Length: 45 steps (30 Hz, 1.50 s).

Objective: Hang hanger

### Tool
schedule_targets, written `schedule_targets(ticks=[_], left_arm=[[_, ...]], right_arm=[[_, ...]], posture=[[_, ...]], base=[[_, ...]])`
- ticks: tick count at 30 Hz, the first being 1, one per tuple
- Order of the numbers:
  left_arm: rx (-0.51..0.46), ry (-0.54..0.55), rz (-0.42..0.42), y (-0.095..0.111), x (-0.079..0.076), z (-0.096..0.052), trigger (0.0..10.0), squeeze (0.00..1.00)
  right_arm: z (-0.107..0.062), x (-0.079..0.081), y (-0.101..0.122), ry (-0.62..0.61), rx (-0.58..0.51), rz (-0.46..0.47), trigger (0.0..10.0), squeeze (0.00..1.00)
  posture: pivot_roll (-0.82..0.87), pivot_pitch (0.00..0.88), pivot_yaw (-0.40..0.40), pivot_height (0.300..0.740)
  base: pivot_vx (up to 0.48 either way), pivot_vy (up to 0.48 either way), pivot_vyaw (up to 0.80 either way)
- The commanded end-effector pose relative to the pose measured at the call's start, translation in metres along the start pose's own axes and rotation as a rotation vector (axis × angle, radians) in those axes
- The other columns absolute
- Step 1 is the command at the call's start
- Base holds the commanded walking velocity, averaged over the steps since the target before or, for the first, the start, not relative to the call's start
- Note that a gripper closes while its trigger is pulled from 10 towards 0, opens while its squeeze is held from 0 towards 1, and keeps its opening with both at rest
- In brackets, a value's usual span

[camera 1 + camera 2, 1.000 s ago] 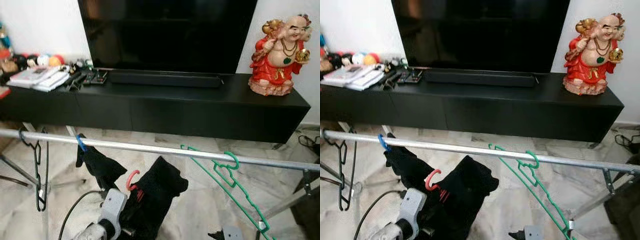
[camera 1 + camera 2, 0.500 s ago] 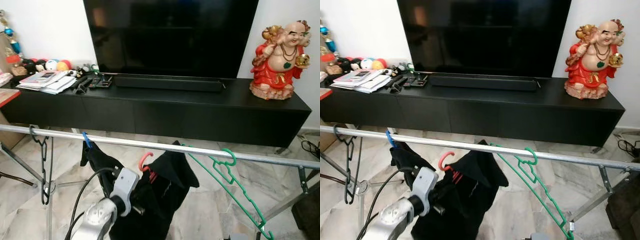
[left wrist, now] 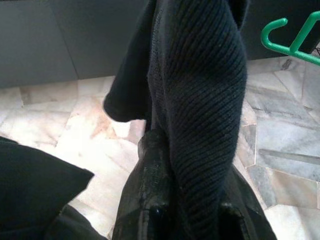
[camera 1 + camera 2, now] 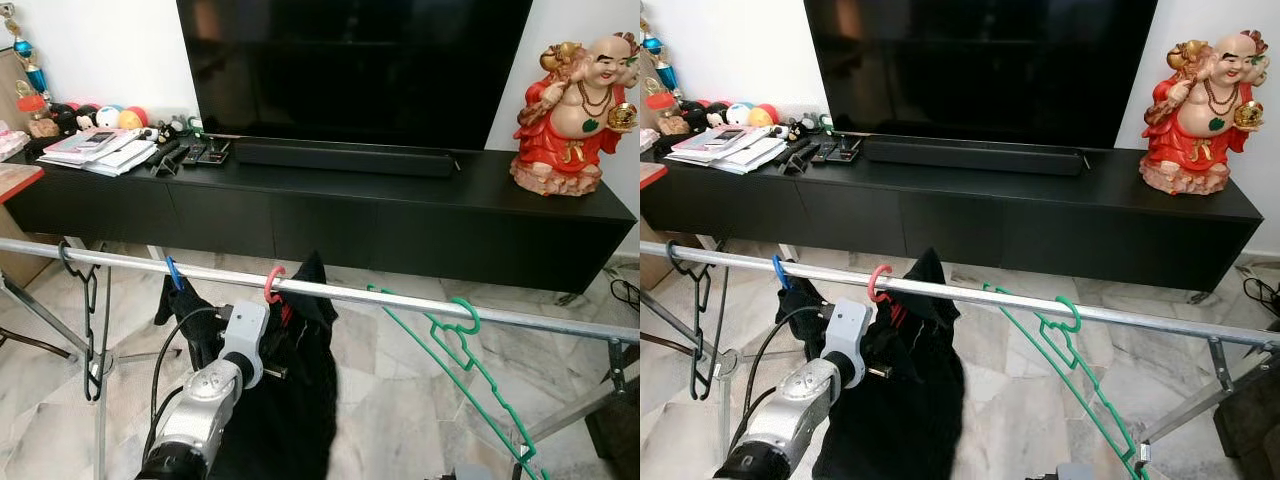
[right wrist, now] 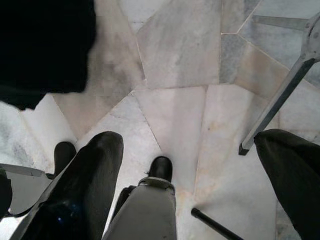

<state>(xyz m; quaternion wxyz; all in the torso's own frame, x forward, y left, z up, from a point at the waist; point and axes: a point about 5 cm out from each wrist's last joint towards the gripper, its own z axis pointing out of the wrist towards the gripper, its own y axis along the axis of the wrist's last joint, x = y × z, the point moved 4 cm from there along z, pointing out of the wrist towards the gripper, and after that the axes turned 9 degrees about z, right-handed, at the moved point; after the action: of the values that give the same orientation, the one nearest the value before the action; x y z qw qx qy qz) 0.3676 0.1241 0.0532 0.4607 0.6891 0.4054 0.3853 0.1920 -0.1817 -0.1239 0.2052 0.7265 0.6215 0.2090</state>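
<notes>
Left eye view: pink hanger (image 4: 273, 283) hooked over rail (image 4: 400, 302) (black garment (image 4: 290, 400) draped); left gripper (image 3: 187, 210) clamped on garment.

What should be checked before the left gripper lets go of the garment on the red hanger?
1. Red hanger hook over the metal rail: ok, it curls over the top.
2. Black garment hanging below the rail: ok.
3. Left gripper closed on the garment: ok, knit cloth sits between its fingers.
4. Room beside the blue hanger hook and green hanger: ok, gaps show on both sides.
5. Hook seated fully, not resting on its tip: cannot tell.
6. Right gripper out of the way: ok, it points at the floor, open.
</notes>
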Motion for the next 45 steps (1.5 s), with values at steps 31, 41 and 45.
schedule_targets(ticks=[31,41,45], left_arm=[[0.061,0.062,0.008,-0.004,0.009,0.009,10.0,1.0],[-0.091,0.12,-0.052,0.011,0.014,-0.01,10.0,1.0],[-0.14,0.16,-0.049,0.015,0.02,-0.029,10.0,1.0]], right_arm=[[0.003,0.018,0.006,0.018,0.003,-0.016,10.0,0.0],[0.002,0.018,0.004,0.017,0.004,-0.01,10.0,0.0],[0.002,0.019,0.004,0.018,0.003,-0.008,10.0,0.0]], posture=[[0.07,0.053,-0.011,0.74],[0.07,0.048,0.003,0.74],[0.07,0.038,0.011,0.74]], base=[[0.0,0.0,0.0],[0.0,0.0,0.0],[0.0,0.0,0.0]])
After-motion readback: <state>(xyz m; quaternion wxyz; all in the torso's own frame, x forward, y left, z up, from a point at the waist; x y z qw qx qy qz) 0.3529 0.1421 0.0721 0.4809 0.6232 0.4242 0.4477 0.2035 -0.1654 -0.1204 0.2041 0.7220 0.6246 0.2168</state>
